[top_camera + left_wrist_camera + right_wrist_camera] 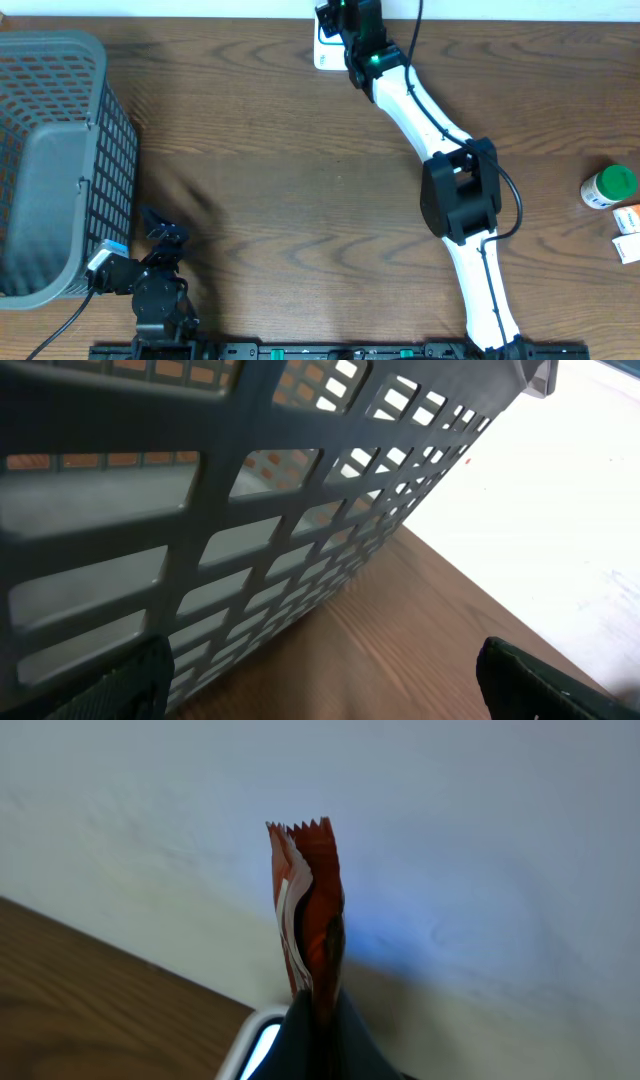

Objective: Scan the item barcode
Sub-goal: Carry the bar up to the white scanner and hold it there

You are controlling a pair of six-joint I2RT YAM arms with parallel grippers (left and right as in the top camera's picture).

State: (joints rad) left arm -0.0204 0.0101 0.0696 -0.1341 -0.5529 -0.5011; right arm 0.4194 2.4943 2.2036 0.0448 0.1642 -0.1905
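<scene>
– Can you see the packet [310, 910] from above?
– No, it's beyond the picture's top edge. The wrist view shows it, red, pinched tight in the right gripper [318, 1008] by the scanner [324, 52]. It stands tall, zigzag end up.
– And the left gripper [330, 682]?
– Its jaws are spread wide, beside the basket [230, 510].

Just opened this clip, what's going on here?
The right gripper is shut on a red packet, holding it upright by a white device at the table's far edge, apparently the scanner. The left gripper is open and empty beside the grey basket. A green-capped bottle sits at the right.
</scene>
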